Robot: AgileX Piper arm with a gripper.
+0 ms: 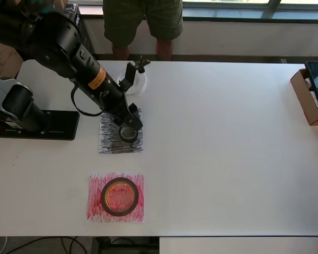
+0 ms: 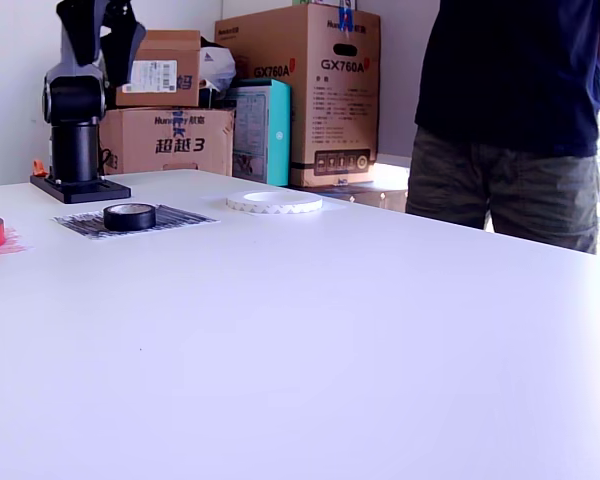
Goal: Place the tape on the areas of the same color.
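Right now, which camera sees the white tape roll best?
The exterior view: the white tape roll lies flat in plain sight on the table. In the overhead view the arm covers most of it, leaving a pale edge.

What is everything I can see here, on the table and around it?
black tape roll: one, black, lying on the black scribbled patch
dark red tape roll: one, maroon with a yellowish core, on the red scribbled patch
white tape roll: one, translucent white, flat on the table beyond the black patch in the exterior view
table: one, white
cardboard boxes: several, brown, plus one teal, behind the table in the exterior view
open box: one, brown, at the overhead view's right edge
person: one, dark shirt, green shorts, standing at the table's far side
robot arm: one, black, base at the overhead view's left
claw: one, black, above the black roll; open
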